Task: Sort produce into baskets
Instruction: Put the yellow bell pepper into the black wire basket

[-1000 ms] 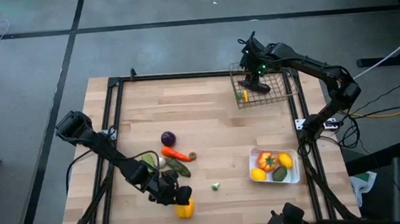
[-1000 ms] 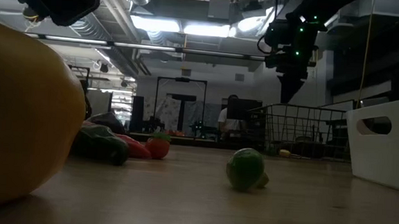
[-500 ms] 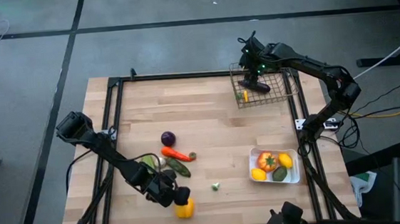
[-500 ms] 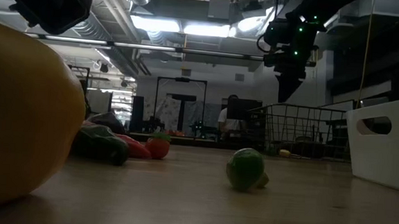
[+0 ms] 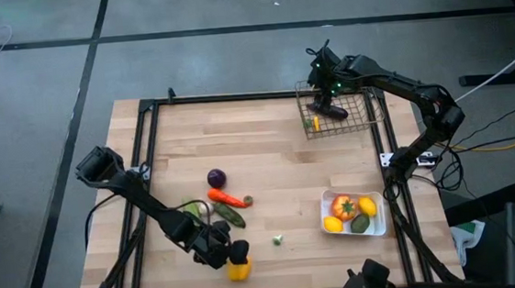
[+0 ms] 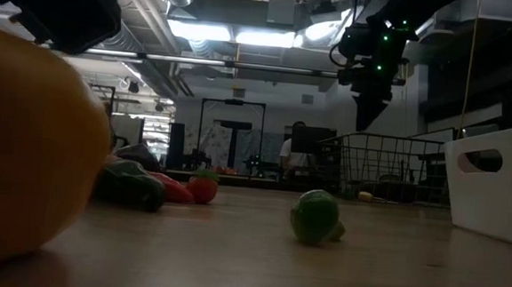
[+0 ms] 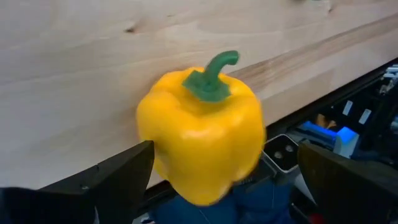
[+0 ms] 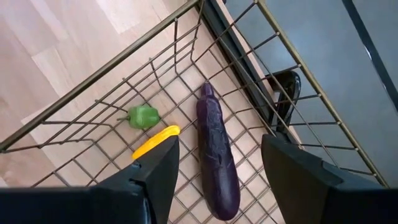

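Observation:
A yellow pepper (image 5: 238,271) with a green stem stands upright on the wood close to the table's near edge. My left gripper (image 5: 231,255) is open just above it, and in the left wrist view its fingers stand on either side of the pepper (image 7: 199,143). Whether they touch it, I cannot tell. My right gripper (image 5: 331,109) hangs open and empty over the wire-mesh basket (image 5: 363,108). The basket holds a purple eggplant (image 8: 217,162), a yellow piece (image 8: 155,142) and a small green piece (image 8: 143,116). The white tray (image 5: 379,219) at the right holds several fruits.
A round purple piece (image 5: 216,177), an orange carrot (image 5: 227,199) and green cucumbers (image 5: 230,217) lie left of the table's middle. A small green piece (image 5: 277,240) lies alone toward the near edge. The black frame rail runs just beyond the pepper at the near edge.
My left gripper has moved a little down over the yellow pepper, which has stayed in place.

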`<action>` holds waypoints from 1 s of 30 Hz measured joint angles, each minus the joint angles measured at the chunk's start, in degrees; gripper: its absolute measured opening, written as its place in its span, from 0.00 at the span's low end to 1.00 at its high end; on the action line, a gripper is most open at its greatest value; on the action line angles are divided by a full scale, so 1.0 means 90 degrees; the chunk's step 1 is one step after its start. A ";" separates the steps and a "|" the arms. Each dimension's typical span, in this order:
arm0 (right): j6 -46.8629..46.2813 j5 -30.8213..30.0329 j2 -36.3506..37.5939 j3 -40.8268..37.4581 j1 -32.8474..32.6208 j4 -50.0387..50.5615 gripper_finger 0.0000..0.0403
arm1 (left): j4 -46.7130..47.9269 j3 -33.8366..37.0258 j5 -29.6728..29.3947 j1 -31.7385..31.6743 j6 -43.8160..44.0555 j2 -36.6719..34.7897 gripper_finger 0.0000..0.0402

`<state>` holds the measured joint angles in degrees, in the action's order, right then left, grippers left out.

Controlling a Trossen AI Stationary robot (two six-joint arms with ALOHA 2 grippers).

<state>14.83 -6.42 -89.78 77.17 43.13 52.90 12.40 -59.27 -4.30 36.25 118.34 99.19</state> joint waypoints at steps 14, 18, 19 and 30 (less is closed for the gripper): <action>0.0002 -0.0002 0.0000 0.0000 0.0000 -0.0260 0.56 | -0.0607 0.0000 -0.0010 -0.0029 0.0106 0.0518 0.97; 0.0002 -0.0002 0.0000 0.0000 0.0000 -0.0519 0.56 | -0.0617 0.0000 -0.0017 -0.0029 0.0030 0.0518 0.97; 0.0002 -0.0001 0.0000 0.0000 0.0000 -0.0567 0.56 | -0.0621 0.0000 -0.0023 -0.0029 0.0066 0.0518 0.97; 0.0002 0.0000 0.0000 0.0000 0.0000 -0.0728 0.56 | -0.0597 0.0000 -0.0235 -0.0029 0.0309 0.0518 0.97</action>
<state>14.85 -6.42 -89.78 77.17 43.13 46.35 7.03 -59.27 -6.42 35.99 121.11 103.85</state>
